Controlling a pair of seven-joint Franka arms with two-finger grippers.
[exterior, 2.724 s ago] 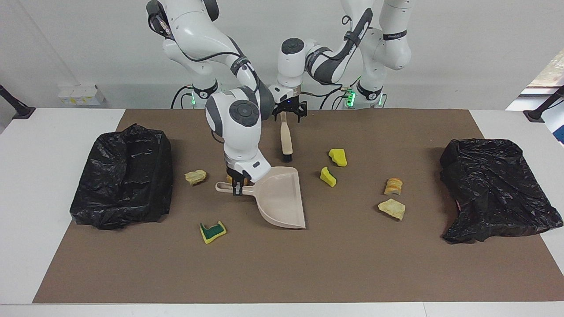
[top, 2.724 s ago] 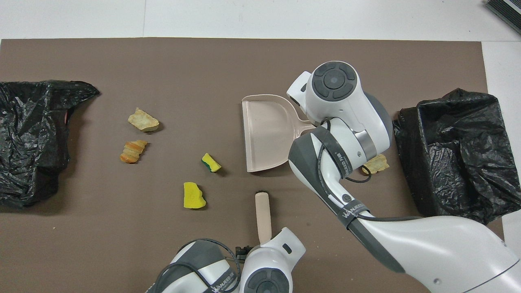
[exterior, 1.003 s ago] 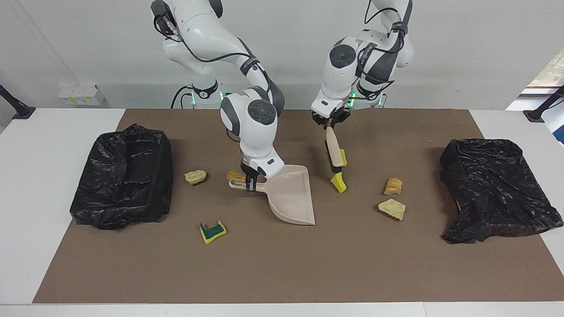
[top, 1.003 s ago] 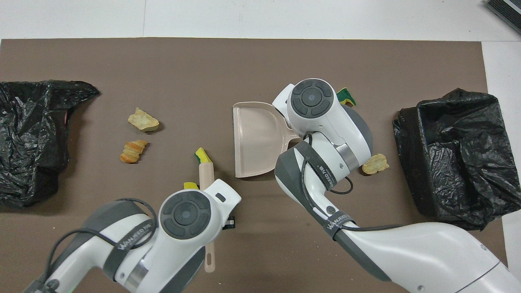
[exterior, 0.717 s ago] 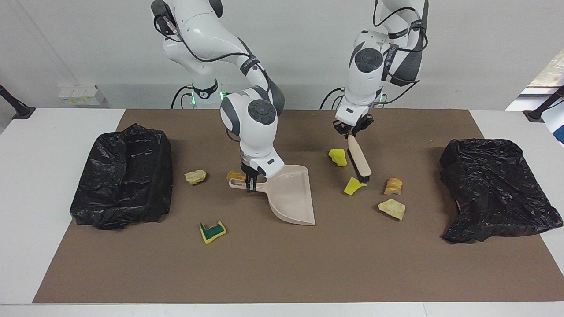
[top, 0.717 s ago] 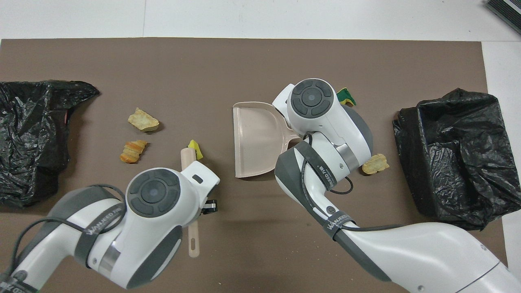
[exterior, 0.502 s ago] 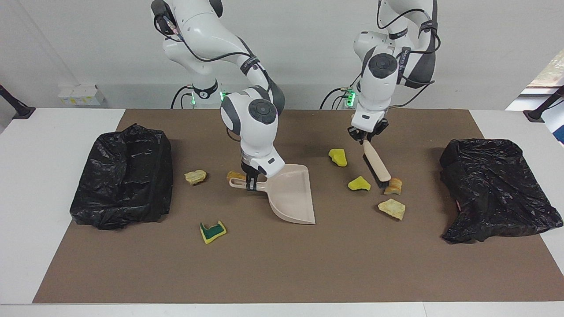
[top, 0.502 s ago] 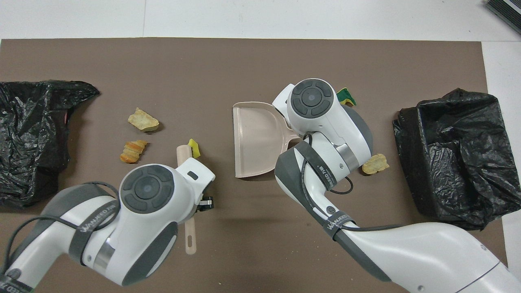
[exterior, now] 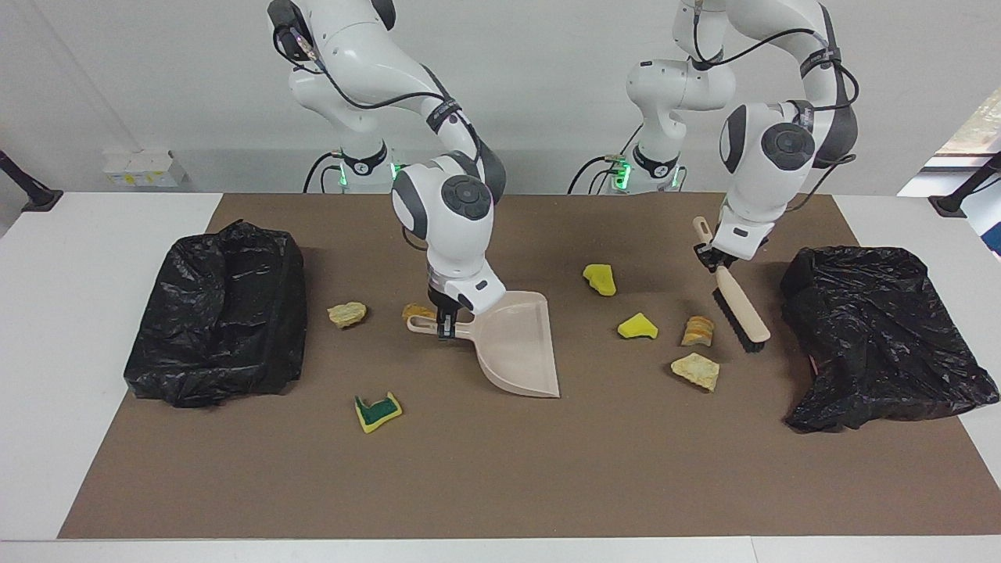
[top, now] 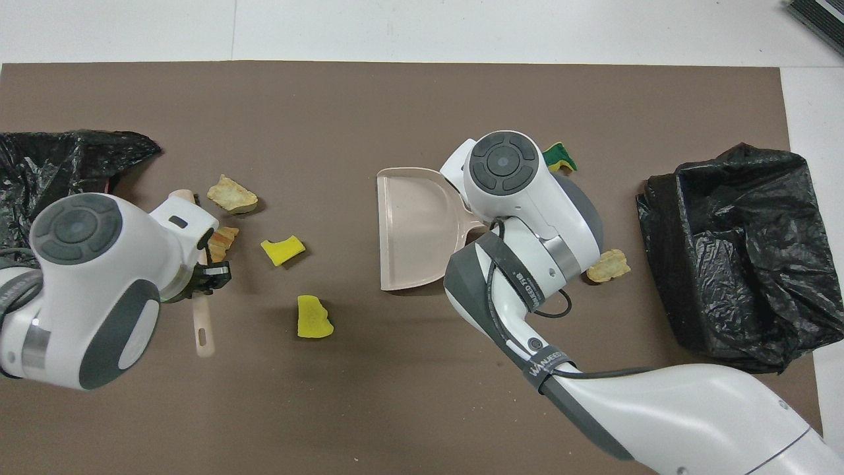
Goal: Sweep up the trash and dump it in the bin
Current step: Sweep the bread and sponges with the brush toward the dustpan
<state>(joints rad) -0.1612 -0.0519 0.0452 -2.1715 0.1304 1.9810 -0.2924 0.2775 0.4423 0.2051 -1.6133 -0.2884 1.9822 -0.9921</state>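
My right gripper (exterior: 444, 327) is shut on the handle of the beige dustpan (exterior: 518, 344), which rests on the mat with its mouth toward the left arm's end. My left gripper (exterior: 713, 262) is shut on the beige brush (exterior: 739, 309), bristles low beside the striped orange lump (exterior: 697, 331). Of the trash, a tan lump (exterior: 696, 371) and two yellow sponge chunks (exterior: 637, 326) (exterior: 600, 279) lie between brush and dustpan. Another tan lump (exterior: 346, 313), an orange lump (exterior: 417, 312) and the yellow-and-green piece (exterior: 378, 410) lie by the dustpan's handle.
Two black bag-lined bins stand on the brown mat: one (exterior: 219, 313) at the right arm's end, one (exterior: 876, 336) at the left arm's end, right beside the brush. White table (exterior: 78, 258) borders the mat.
My left arm has carried the brush from the yellow sponges past the orange lump toward its own end. One yellow sponge chunk was pushed that way. The right arm and dustpan shifted slightly the same way.
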